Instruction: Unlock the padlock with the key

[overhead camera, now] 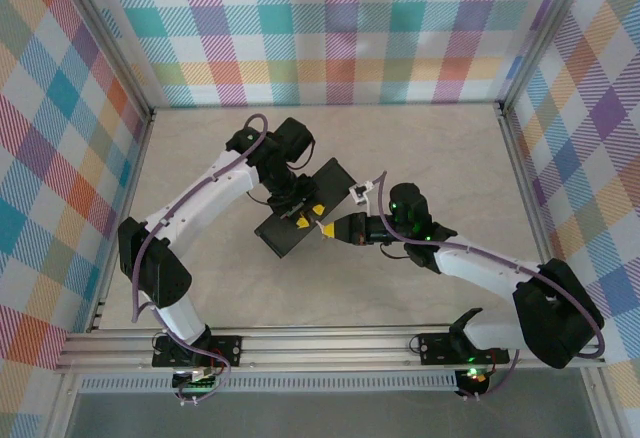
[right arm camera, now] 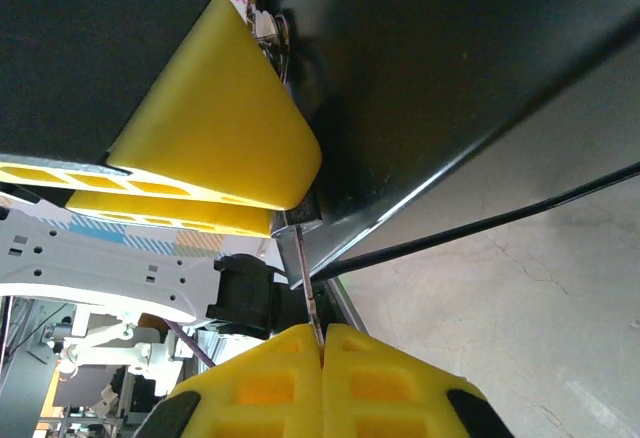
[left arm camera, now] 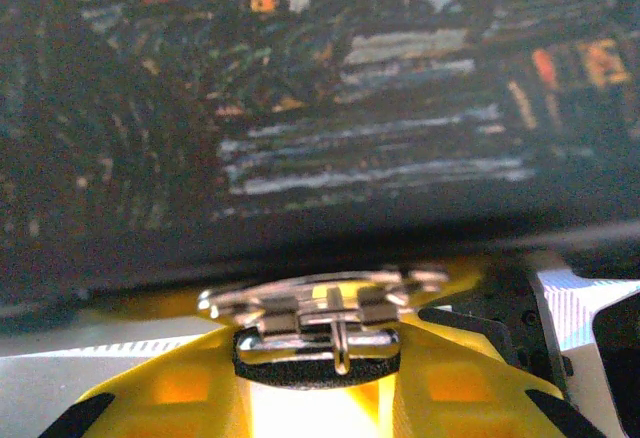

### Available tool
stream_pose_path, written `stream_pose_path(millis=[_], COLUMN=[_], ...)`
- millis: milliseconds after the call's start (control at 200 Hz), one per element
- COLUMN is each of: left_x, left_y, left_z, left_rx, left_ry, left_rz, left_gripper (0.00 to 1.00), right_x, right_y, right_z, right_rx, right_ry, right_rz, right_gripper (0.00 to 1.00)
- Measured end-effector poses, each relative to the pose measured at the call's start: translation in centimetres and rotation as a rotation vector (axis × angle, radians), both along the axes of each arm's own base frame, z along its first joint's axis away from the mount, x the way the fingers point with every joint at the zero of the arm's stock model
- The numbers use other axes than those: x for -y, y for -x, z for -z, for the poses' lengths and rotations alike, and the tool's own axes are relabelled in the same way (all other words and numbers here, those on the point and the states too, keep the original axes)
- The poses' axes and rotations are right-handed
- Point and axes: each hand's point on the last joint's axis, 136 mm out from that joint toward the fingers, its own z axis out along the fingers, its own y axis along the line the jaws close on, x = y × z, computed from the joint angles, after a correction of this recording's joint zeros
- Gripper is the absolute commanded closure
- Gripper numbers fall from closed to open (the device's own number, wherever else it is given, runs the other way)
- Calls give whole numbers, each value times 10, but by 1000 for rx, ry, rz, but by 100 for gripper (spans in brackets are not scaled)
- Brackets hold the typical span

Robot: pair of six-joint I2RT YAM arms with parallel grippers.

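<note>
Right wrist: thin silvery key [right arm camera: 308, 293], edge-on.

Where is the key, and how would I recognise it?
Start at the black box mid-table. At its right edge the right gripper pinches a thin silvery sliver, the key. It is paler and far slimmer than the dark padlock at its tip.

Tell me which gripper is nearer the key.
Right. The right gripper is shut on the key; the left gripper sits past the key's far tip, at the black box's edge.
</note>
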Motion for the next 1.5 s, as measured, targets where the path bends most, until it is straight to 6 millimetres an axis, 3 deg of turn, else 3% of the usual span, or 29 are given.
stream_pose_path(millis=[990,1500], left_x=[-7,-15], left_y=[-8,-24], left_z=[-2,-6], left_rx=[41,93], left_ry=[30,48], left_rz=[-66,-133], left_gripper=[100,100], right_x=[-14,-23], right_y=[-10,-27], right_z=[-5,-11], right_rx=[-42,-34], right_ry=[-53,-151], right_rz=[20,51], right_gripper=[100,100])
